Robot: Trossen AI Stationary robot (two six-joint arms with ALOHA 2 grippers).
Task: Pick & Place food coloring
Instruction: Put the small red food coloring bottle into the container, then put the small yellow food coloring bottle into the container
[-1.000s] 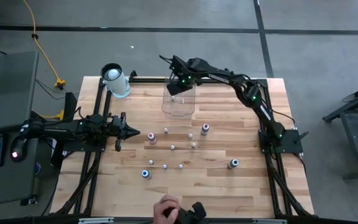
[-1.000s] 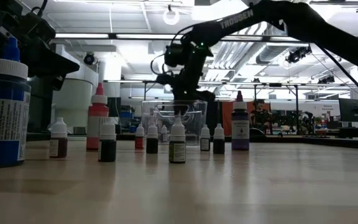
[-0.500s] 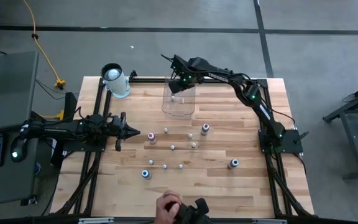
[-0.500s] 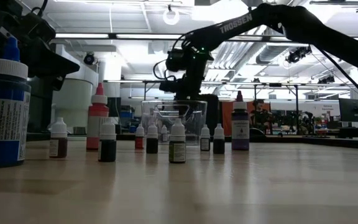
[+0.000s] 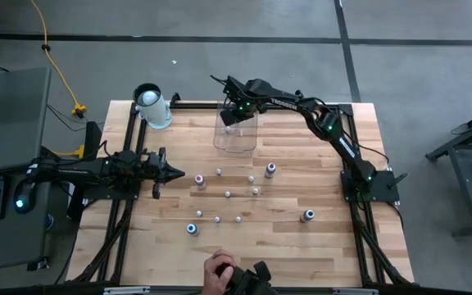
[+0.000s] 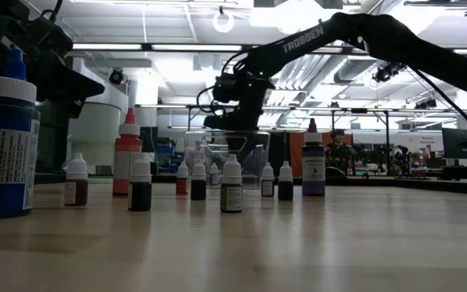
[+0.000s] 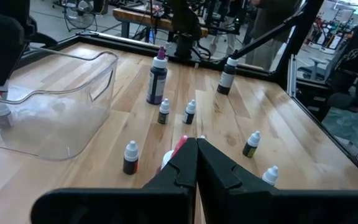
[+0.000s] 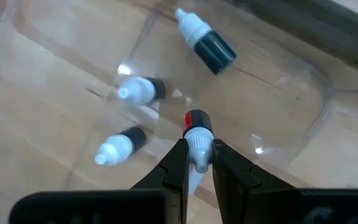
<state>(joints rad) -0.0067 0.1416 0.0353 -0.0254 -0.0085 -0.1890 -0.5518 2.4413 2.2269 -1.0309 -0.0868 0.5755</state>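
Note:
My right gripper reaches steeply down into the clear plastic bin at the table's far side, shut on a tiny food coloring bottle with a white cap and a red-and-dark body. Three more little bottles stand upright on the bin's floor. Several food coloring bottles stand upright mid-table, among them a purple one and a pink one. My left gripper waits shut at the table's left, level and clear of everything. My right gripper pinches the bottle's white cap between its two fingertips. The fingers come from above, pointing steeply down. The bottle hangs below them, bottom end down, inside the bin's walls; whether it touches the floor I cannot tell.
A big white cylinder stands at the far left corner. A large blue bottle and a red one stand close in the low view. A person's hand shows at the near edge. Bare wood lies along the table's right side.
My right gripper has sunk with the bottle from above the bin's rim down between its walls, still shut on the cap. The bottle stays hanging below the fingers.

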